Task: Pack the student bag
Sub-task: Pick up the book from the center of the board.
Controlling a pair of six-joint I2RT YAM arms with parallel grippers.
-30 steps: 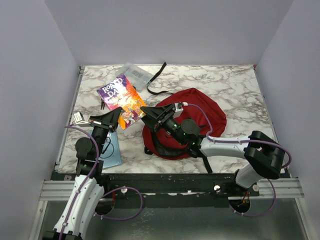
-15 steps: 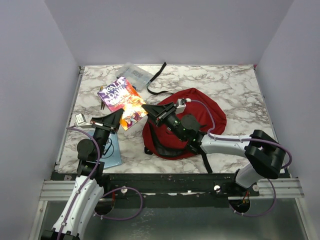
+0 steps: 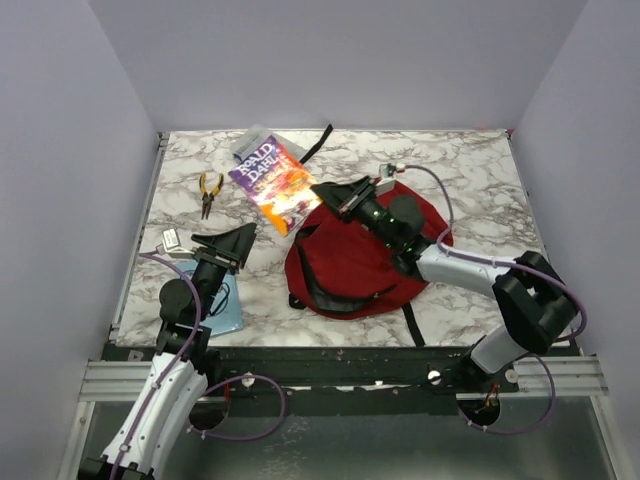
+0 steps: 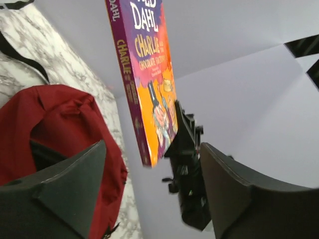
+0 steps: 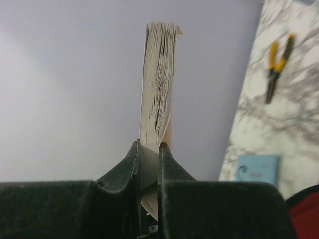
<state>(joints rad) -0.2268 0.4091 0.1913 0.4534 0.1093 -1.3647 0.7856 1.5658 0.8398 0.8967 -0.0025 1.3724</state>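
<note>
The right gripper is clamped on the lower edge of a paperback book and holds it clear of the marble table, above the far-left side of the student bag. The wrist view shows the two black fingers pressed tight on either side of the book's pages, with the book standing on edge.

The dark red student bag lies slumped on the table, a little right of the middle and closer to the near edge, with its black-lined mouth facing the near-left corner. A black strap trails towards the far edge.

The left gripper hangs near the left edge with its fingers spread wide and nothing between them. Its camera looks up at the book's purple and orange cover and past it to the bag.

Yellow-handled pliers lie towards the far-left corner. A pale blue booklet sits by the near-left corner, partly under the left arm.
</note>
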